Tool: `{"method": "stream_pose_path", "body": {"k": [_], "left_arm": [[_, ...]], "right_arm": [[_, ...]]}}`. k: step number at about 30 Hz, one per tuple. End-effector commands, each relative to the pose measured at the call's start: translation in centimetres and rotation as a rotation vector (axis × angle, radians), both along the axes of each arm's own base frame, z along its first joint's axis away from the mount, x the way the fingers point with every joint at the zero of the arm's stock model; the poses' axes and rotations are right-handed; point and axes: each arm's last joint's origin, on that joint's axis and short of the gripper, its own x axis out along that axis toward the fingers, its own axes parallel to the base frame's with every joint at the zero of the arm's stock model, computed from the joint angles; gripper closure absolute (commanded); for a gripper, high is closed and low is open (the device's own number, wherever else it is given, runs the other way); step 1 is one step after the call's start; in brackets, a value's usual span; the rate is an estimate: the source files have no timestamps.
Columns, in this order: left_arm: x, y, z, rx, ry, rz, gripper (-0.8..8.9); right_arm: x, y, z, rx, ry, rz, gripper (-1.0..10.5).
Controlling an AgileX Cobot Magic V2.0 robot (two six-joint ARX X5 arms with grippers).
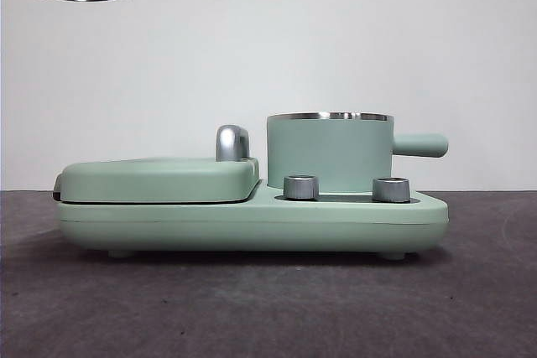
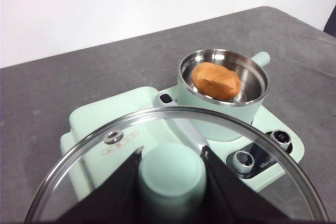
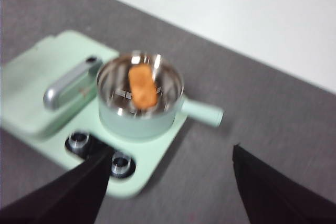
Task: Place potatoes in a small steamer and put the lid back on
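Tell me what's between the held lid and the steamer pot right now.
Nothing blocks it. In the left wrist view the glass lid, held by its knob in the left end effector, hangs above the closed grill plate; the steamer stands open with the potato inside.

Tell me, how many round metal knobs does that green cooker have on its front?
2. One knob sits on the cooker's base below the middle of the green pot; the other knob is beside it, toward the pot's handle side. No others show.

No legible text; printing on the lid [image 2: 157, 145] unreadable.
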Motion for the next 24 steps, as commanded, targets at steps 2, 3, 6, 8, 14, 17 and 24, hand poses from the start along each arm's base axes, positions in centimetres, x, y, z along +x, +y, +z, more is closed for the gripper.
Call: {"method": "stream_pose_path", "body": {"k": [2,3,6,8,14,17,24], "left_arm": [[0.4,-0.6,0.8,-0.014,-0.059,-0.034,8.0],[0.6,-0.9,0.8,-0.015,-0.068,-0.043,8.0],[1.5,-1.8,0.8,-0.011,-0.094,-0.071,8.0],[2.4,-2.6,0.7,-0.014,-0.1,-0.088,8.0],[6.2,-6.0,1.0,0.015,-0.124,-0.166,8.0],[8.5,-8.1,1.5,0.05,-0.135,-0.202,8.0],[14.6,-13.3,2.0,0.064,-0.179,-0.278,8.0]], "right_arm": [[-0.7,-0.2,-2.7,0.028,0.05,-0.016,5.9],[-0.9,-0.3,-3.5,0.032,0.066,-0.022,5.9],[-1.3,-0.4,-5.9,0.043,0.1,-0.04,5.9],[-1.5,-0.5,-7.0,0.05,0.098,-0.043,5.9],[-1.9,-0.7,-9.9,0.055,0.094,-0.044,5.9],[-1.8,-0.6,-10.5,0.049,0.111,-0.046,5.9],[-1.6,-0.6,-10.3,0.055,0.072,-0.061,5.9]]}}
